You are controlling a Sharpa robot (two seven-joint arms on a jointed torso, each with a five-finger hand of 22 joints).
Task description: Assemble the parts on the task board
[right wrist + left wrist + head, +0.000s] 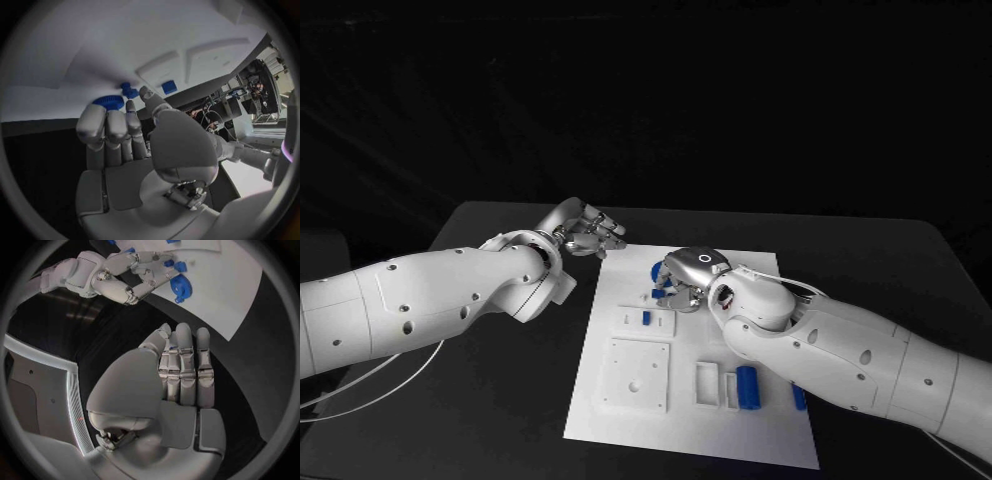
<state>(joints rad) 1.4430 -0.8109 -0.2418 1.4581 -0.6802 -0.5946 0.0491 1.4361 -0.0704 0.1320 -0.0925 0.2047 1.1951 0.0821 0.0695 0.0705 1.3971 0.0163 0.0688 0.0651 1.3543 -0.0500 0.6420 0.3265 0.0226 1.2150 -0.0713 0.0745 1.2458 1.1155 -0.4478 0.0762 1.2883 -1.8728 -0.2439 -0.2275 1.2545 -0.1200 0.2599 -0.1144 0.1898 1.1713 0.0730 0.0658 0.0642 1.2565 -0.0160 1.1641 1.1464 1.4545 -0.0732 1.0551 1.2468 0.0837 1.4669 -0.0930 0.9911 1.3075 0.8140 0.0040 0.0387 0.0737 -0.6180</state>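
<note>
Lengthwise, the white task board (pixel 776 420) runs from the near edge of the black table (pixel 877 260) toward its far side, with the near end slightly left of the far end. On its near half lie two blue cylinders: one (pixel 749 385) beside two narrow white blocks (pixel 707 384), its long axis running near to far, and a second one (pixel 799 397) to the right, partly hidden by the right arm and pointing the same way. A square white plate (pixel 636 374) sits left of them, and a smaller white plate (pixel 648 319) lies farther on.

At the far end of the board, the right hand (pixel 687 276) reaches down with its fingers bunched over a blue toothed wheel (pixel 179 286). In the right wrist view the fingertips (pixel 106 116) touch the wheel's rim, though a firm grasp cannot be told. Two small blue pieces lie just beside it, one (pixel 130 91) close to the wheel and another (pixel 169 87) near the white plates.

Left of the board's far corner, the left hand (pixel 587 232) hovers over bare table, fingers straight, side by side, holding nothing.
</note>
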